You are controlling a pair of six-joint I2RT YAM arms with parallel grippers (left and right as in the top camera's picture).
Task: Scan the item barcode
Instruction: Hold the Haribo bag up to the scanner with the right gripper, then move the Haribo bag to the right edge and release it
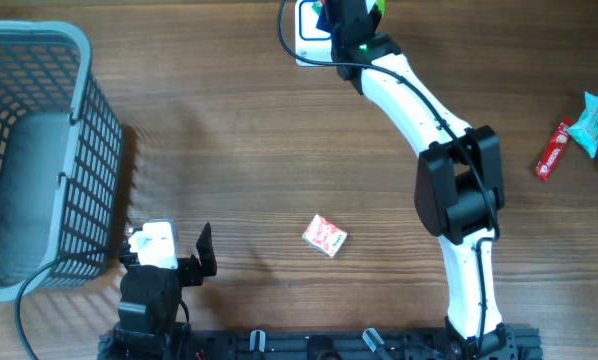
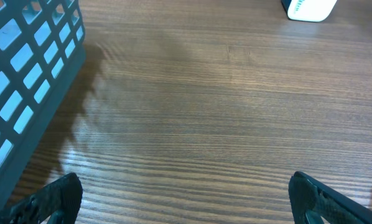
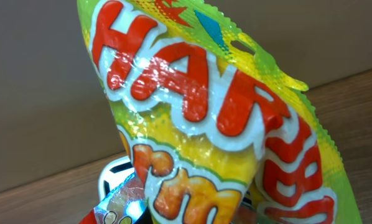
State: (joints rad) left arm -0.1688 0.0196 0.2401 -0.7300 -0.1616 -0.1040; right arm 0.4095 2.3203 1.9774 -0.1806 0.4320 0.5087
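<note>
Here the right gripper [image 1: 349, 14] clenches a glossy yellow-green plastic candy bag [image 3: 198, 124], long axis slanting upper-left to lower-right in the wrist view, over a white boxy scanner [image 1: 307, 35]; the left gripper [image 2: 189, 202] gapes wide.

You get bright, even light on the desk [image 1: 259, 140]; the basket [image 1: 94, 140] casts a soft shadow rightward. Your right wrist view shows glare on the close, slightly soft candy bag [image 3: 192, 124].

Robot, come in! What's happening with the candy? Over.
Right gripper shut on Haribo candy bag, held above scanner. Left gripper open, empty, beside basket. Nothing in the way. Over.
</note>
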